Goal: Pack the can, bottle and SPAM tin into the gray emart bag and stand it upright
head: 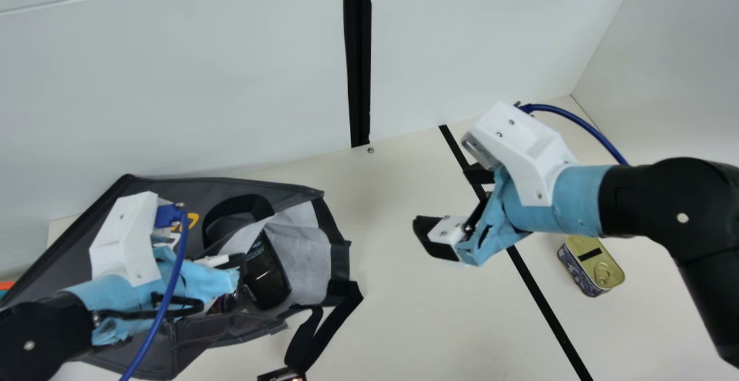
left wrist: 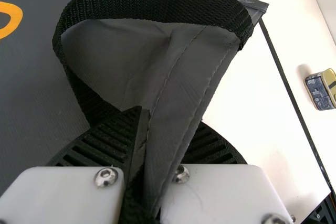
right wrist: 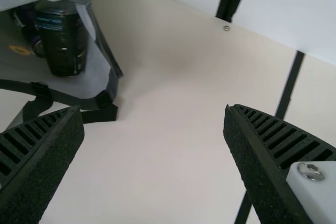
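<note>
The gray bag (head: 190, 335) lies on its side at the left, its mouth facing right. Inside rests a dark bottle (head: 268, 277), also visible in the right wrist view as a black bottle (right wrist: 62, 45), with a can (right wrist: 32, 34) beside it. My left gripper (head: 238, 265) is at the bag's opening; in its wrist view the left gripper (left wrist: 148, 129) is shut on the bag's edge (left wrist: 181, 82), beside a handle loop. The right gripper (head: 447, 199) stands open above the table, right of the bag; its wrist view shows the right gripper (right wrist: 153, 111) holding nothing. The SPAM tin (head: 594, 265) lies at the right.
A white wall (head: 173, 81) rises behind the table (head: 398, 323). Black tape (head: 542, 300) crosses the tabletop between the bag and the tin. A bag strap (head: 323, 329) trails toward a small dark object (head: 282, 375) at the bottom edge.
</note>
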Robot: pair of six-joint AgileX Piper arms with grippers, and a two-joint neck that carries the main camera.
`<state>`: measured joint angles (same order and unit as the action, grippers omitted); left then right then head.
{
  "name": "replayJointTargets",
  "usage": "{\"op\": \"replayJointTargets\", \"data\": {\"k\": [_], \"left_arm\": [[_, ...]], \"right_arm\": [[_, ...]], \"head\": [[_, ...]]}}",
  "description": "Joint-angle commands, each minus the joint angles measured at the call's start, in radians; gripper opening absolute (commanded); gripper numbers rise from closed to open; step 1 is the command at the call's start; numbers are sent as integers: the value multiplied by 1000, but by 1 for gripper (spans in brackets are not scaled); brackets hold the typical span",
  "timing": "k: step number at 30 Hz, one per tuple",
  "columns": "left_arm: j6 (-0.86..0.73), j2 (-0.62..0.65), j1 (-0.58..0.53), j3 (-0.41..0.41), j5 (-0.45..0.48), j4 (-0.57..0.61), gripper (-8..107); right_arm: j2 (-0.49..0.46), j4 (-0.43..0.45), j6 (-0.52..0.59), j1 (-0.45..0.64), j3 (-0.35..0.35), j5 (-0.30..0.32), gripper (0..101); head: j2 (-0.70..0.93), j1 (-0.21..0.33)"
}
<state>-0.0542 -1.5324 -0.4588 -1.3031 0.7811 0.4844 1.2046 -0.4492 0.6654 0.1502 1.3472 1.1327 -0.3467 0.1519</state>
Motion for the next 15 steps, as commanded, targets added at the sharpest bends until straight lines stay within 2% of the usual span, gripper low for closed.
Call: {"op": "replayJointTargets", "data": {"k": [1, 15], "left_arm": [[0, 0, 0, 0, 0, 0, -8], [0, 0, 0, 0, 0, 0, -8]], "right_arm": [[-13, 16, -10, 19, -1, 3, 95], [-123, 138, -92, 141, -5, 42, 95]], "head": [[-2, 23], [-2, 23]]}}
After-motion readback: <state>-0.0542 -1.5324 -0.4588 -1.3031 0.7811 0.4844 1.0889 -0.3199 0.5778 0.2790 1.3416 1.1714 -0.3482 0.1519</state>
